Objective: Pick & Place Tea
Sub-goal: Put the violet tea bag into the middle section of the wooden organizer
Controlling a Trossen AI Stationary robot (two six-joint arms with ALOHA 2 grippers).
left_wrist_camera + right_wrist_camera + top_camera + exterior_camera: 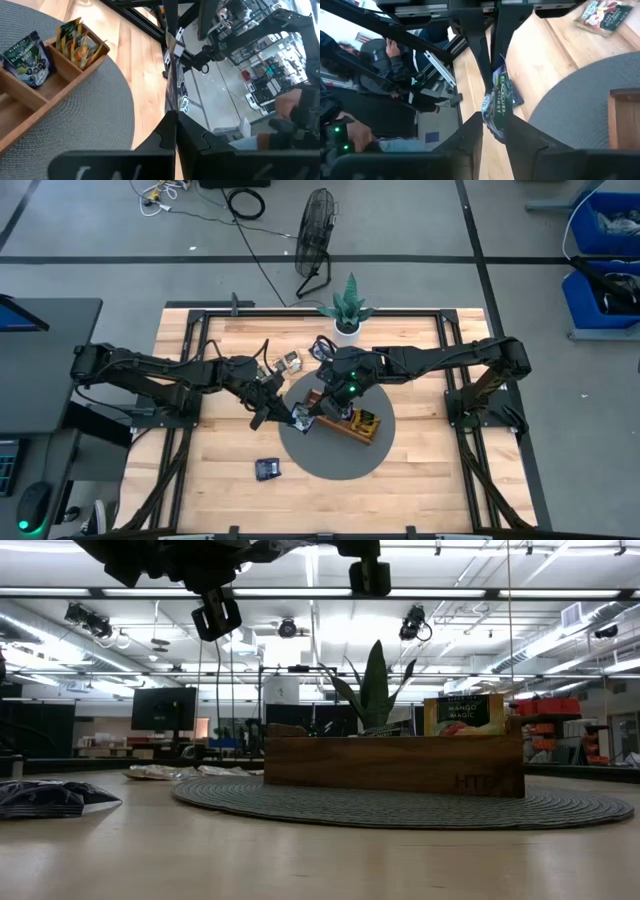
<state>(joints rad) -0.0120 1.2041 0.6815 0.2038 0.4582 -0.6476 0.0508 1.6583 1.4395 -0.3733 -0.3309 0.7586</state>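
Dark navy tea sachet (496, 100) hangs pinched in the left gripper above the round grey woven mat's (375, 460) edge, beside the long brown wooden tray (340, 425). Left gripper (487, 52) fingers pressed on it; right gripper (495, 131) is part open around it.

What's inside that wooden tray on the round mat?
The wooden tray holds upright tea packets: a dark blackcurrant one in one compartment and yellow-orange ones in the end compartment. The compartment nearer the camera looks bare. The rest runs out of the picture.
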